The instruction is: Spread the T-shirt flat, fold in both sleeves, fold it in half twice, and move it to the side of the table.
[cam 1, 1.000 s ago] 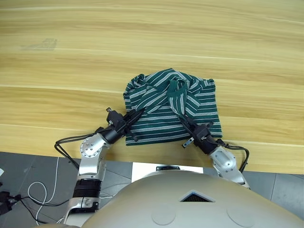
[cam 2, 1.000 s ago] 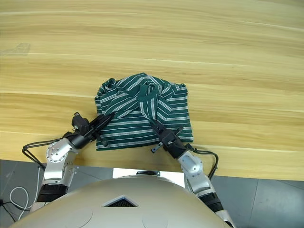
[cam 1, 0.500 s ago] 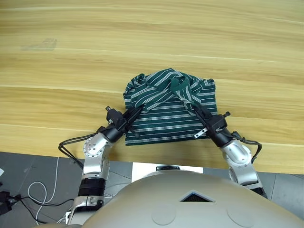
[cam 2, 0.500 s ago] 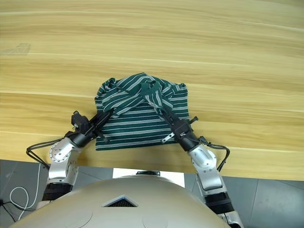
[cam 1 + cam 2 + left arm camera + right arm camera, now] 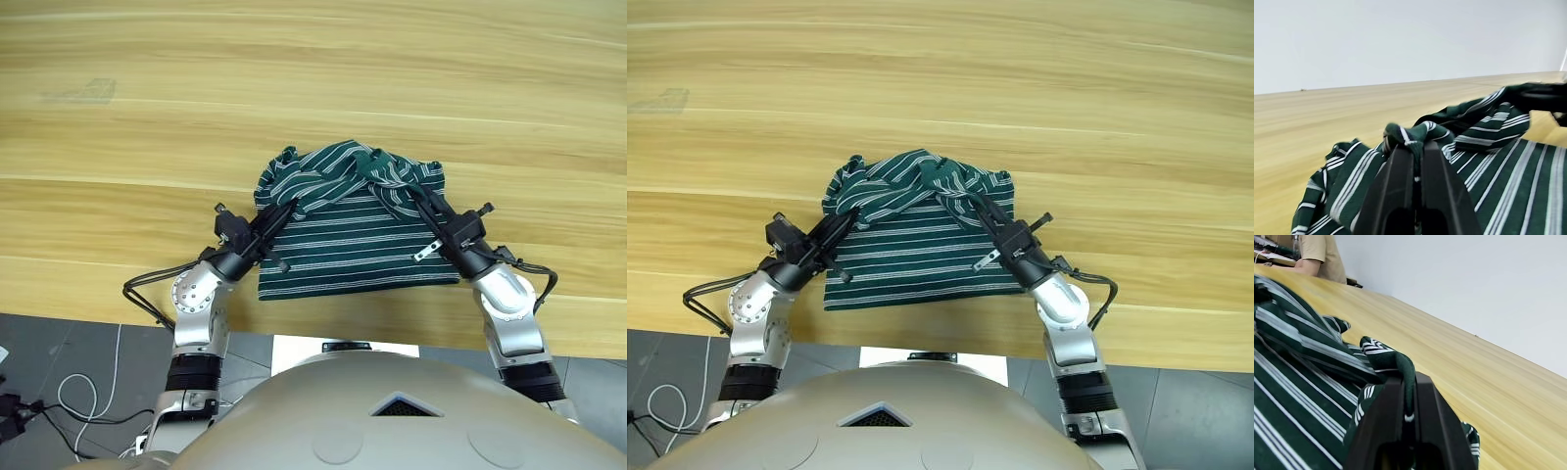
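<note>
Here — left pincer [image 5: 1414,148], right pincer [image 5: 1408,380] pinch striped T-shirt [image 5: 353,247] — raised folds.

grey floor [image 5: 59,357], white cable [image 5: 61,395], pale wall [image 5: 1400,34]

Left arm: bent at the elbow, with the forearm angled forward and inward. Left pincer [image 5: 287,211]: closed, with a bunched fold of the T-shirt [image 5: 343,250] pinched between its dark fingers [image 5: 1396,186].

Right arm: set in mirror pose, with the forearm angled forward and inward. Right pincer [image 5: 412,196]: closed, with a second fold clamped at its tips.

Both pincers are pointed toward each other.
</note>
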